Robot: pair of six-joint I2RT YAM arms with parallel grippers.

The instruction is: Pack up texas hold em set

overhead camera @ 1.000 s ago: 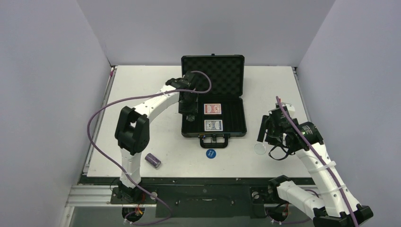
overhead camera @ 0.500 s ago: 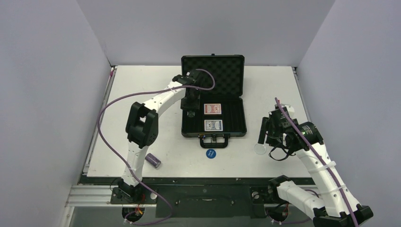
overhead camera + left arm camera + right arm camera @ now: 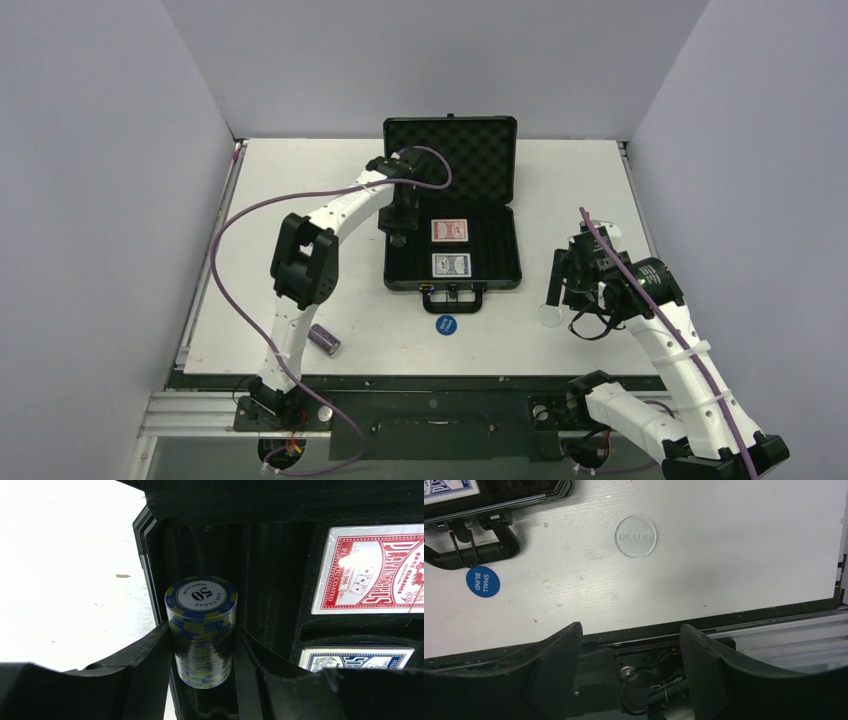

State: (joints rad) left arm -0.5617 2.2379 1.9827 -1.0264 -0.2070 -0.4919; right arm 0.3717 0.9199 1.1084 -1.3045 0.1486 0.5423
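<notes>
The black foam-lined case (image 3: 497, 152) lies open mid-table, with a red deck (image 3: 449, 230) and a blue deck (image 3: 449, 264) in its tray. My left gripper (image 3: 401, 238) is over the case's left slot, shut on a blue-and-yellow chip stack (image 3: 201, 605) that stands upright between its fingers (image 3: 150, 655). A purple chip stack (image 3: 323, 339) lies on its side on the table at the near left. A blue disc (image 3: 445, 324) lies in front of the case handle (image 3: 474, 550), a clear disc (image 3: 636, 536) to its right. My right gripper (image 3: 629, 650) hovers open beside the clear disc, holding nothing.
Grey walls close the table on three sides. The table's near edge (image 3: 724, 615) and the metal frame below it lie right under my right gripper. A purple cable (image 3: 225, 240) loops off the left arm above the table's left side.
The left arm's elbow has swung in toward the case, and its gripper has shifted slightly toward the back with the chip stack. The right gripper has barely moved.
</notes>
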